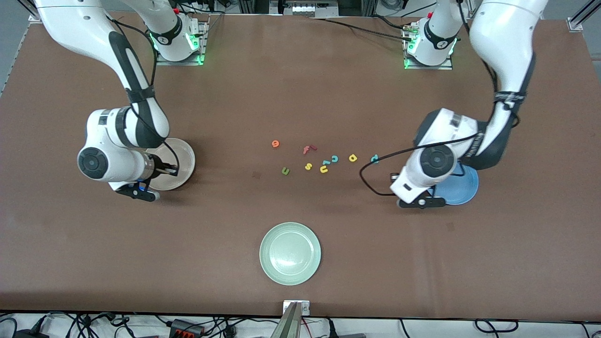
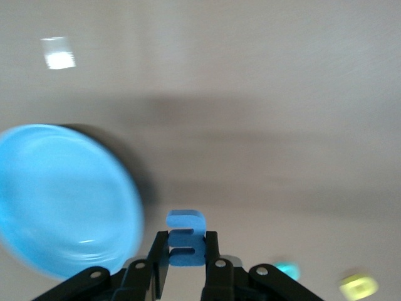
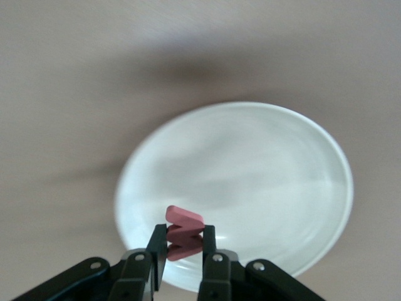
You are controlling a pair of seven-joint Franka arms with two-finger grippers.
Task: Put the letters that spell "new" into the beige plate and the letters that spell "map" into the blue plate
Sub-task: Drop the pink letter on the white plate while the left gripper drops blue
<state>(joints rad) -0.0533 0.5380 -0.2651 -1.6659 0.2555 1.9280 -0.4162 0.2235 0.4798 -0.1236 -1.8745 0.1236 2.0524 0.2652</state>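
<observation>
My right gripper (image 3: 185, 246) is shut on the red-pink "w" (image 3: 185, 232) and hangs over the beige plate (image 3: 263, 175), close to its rim (image 1: 185, 157). My left gripper (image 2: 186, 252) is shut on the blue "m" (image 2: 186, 237), over the table just off the rim of the blue plate (image 2: 62, 200), which the left hand partly hides in the front view (image 1: 465, 188). On the table between the plates lie the orange "e" (image 1: 275, 143), the green "n" (image 1: 285, 171), the yellow "a" (image 1: 352, 157) and the teal "p" (image 1: 374, 158).
A red "f" (image 1: 308, 149), a yellow "s" (image 1: 308, 166), a yellow "u" (image 1: 324, 169) and a teal "c" (image 1: 335, 158) lie among the letters. A pale green plate (image 1: 290, 253) sits nearer the front camera. A black cable (image 1: 371, 176) loops beside the left hand.
</observation>
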